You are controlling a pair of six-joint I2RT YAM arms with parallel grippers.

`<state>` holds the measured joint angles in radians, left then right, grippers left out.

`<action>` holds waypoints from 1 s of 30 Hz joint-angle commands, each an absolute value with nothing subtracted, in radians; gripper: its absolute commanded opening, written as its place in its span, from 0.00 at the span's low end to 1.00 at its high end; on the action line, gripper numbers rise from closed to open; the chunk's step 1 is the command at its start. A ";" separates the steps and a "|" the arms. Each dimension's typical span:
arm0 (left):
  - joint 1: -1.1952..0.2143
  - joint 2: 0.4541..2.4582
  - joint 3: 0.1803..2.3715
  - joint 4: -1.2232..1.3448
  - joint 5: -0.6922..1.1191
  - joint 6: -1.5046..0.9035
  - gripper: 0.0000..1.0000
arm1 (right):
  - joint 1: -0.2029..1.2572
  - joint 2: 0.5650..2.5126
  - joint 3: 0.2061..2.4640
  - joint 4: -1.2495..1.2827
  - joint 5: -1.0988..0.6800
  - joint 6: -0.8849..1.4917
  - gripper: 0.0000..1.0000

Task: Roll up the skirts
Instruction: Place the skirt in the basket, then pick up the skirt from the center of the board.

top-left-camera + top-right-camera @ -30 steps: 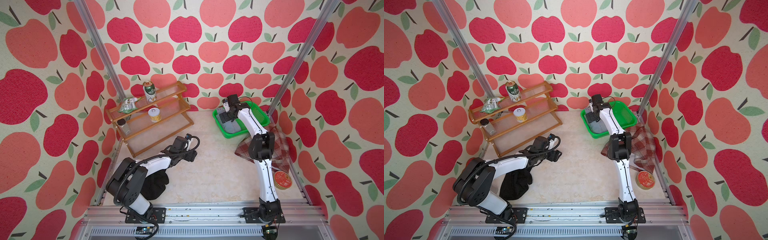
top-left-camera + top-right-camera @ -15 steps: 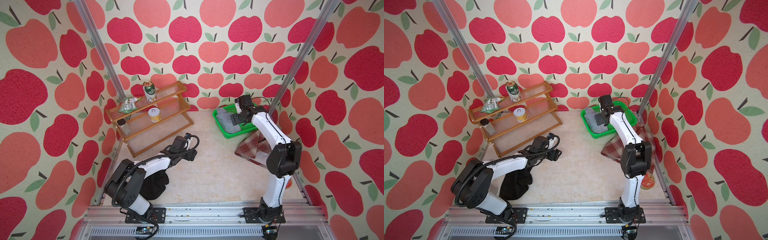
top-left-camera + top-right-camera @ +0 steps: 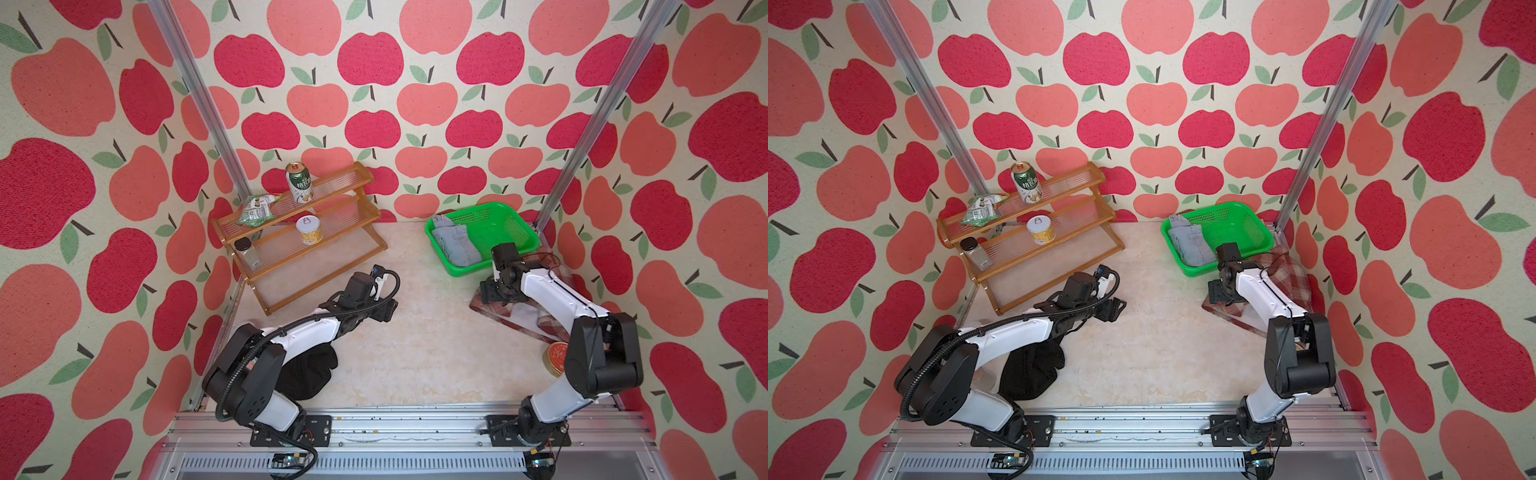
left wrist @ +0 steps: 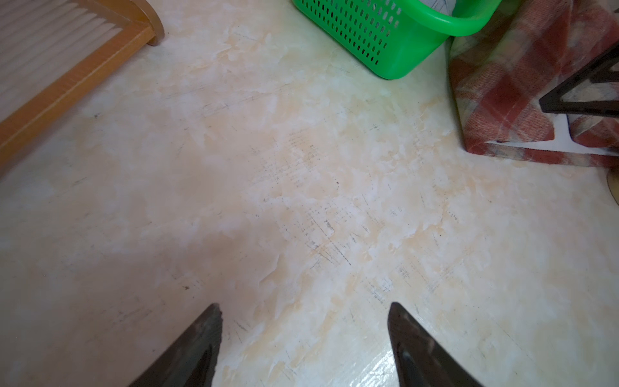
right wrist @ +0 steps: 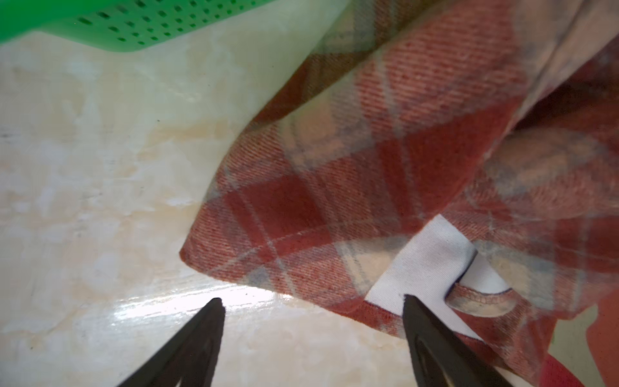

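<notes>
Overhead, in both top views, the denim skirt (image 3: 455,246) lies rolled inside the green basket (image 3: 505,220), the plaid skirt (image 3: 1289,272) is spread on the table (image 3: 419,345) just beside the basket, and the black skirt (image 3: 307,374) sits crumpled under the left arm.

Seen from the left wrist, the left gripper (image 4: 304,313) hangs over bare table, jaws wide and holding nothing.

Seen from the right wrist, the right gripper (image 5: 311,306) is wide apart at the plaid skirt's near corner, 1 finger (image 5: 432,335) over its white lining, nothing clamped.
</notes>
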<state>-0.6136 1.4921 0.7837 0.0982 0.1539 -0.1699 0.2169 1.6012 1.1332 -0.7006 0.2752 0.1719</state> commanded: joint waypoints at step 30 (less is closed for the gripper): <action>-0.630 1.372 0.746 0.056 0.097 -0.195 0.79 | 0.205 1.216 1.100 -0.486 -0.268 0.288 0.00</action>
